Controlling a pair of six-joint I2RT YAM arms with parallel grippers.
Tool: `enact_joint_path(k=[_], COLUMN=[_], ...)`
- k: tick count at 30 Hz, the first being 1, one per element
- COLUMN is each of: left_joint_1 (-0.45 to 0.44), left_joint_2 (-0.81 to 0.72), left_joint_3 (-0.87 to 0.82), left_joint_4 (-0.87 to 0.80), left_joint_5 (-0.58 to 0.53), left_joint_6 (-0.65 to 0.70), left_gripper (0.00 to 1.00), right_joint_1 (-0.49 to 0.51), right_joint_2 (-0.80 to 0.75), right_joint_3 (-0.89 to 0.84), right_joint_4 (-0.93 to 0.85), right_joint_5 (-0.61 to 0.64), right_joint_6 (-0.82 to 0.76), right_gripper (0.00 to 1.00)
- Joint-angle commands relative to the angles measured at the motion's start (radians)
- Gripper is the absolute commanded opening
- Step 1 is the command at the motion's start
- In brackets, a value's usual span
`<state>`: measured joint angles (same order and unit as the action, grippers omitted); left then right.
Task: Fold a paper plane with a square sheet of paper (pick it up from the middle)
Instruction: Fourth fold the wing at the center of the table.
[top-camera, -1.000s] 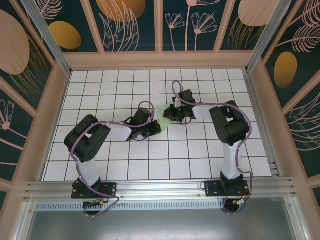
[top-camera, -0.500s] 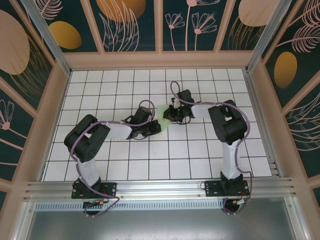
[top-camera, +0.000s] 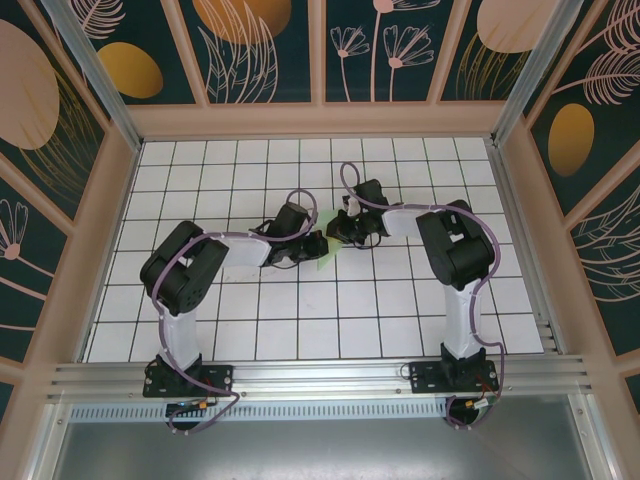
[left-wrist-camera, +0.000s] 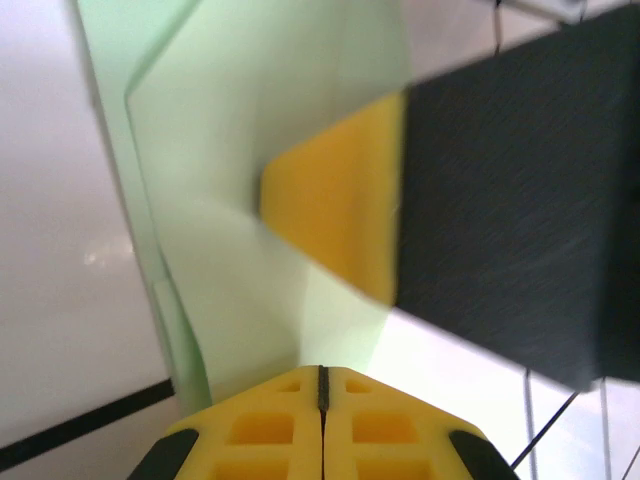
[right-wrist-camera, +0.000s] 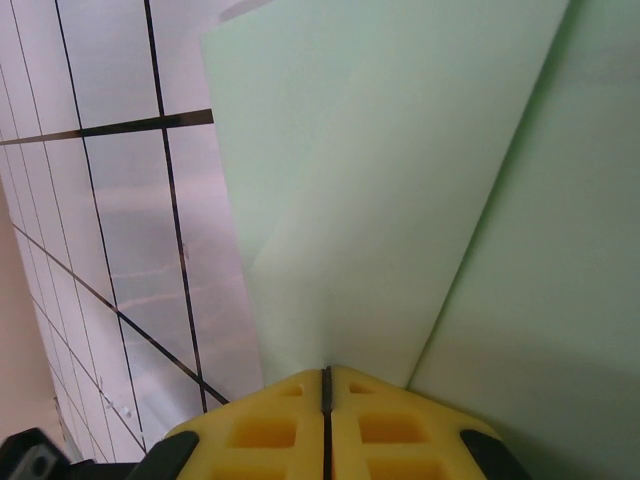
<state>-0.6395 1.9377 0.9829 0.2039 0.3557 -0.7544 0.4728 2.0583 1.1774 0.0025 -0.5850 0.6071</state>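
Presently the pale mint-green sheet of paper sits near the middle of the white gridded desk, under the closed fingertips of the two hands. It is already doubled over into layers. From above, a small green sliver of it shows between the arms.

Left hand: in the left wrist view its yellow fingertips are clenched, with a bare seam between them. The paper runs beneath the tips, not into that seam, so it is judged to be pressing the sheet at one folded edge.

Right hand: in its own wrist view the fingertips are likewise pressed together. The layered paper lies beneath them, so this too is judged to be pressing the sheet. One yellow finger of this hand also shows in the left wrist view, lying against the paper.

Reason for the pressing, as a judgement: the right hand keeps the thin sheet still while the left rubs over it, so a crease can be set along a line.

Whether the lower edge touches the desk cannot be told.

Containers: the beige-framed enclosure walls the desk; inside it are both arms and the paper.
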Motion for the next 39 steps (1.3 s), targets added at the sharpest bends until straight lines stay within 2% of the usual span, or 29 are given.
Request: enact_joint_path(k=[1, 9, 17, 39], left_joint_1=[0.005, 0.004, -0.031, -0.077], left_joint_2=[0.025, 0.023, -0.025, -0.1], left_joint_3=[0.034, -0.031, -0.136, -0.232], left_joint_4=[-0.088, -0.165, -0.13, -0.166], left_joint_5=[0.051, 0.047, 0.067, 0.061], left_joint_6=[0.079, 0.167, 0.158, 0.193], left_gripper=[0.08, 0.05, 0.0, 0.0], right_joint_1=[0.014, 0.014, 0.009, 0.004], right_joint_2=[0.077, 0.089, 0.1, 0.103], right_joint_3=[-0.013, -0.011, -0.008, -0.015], right_joint_4=[-0.094, -0.117, -0.128, -0.135], right_joint_5=[0.088, 0.112, 0.122, 0.128], right_joint_6=[-0.03, -0.021, -0.013, -0.01], right_gripper=[0.09, 0.08, 0.08, 0.08])
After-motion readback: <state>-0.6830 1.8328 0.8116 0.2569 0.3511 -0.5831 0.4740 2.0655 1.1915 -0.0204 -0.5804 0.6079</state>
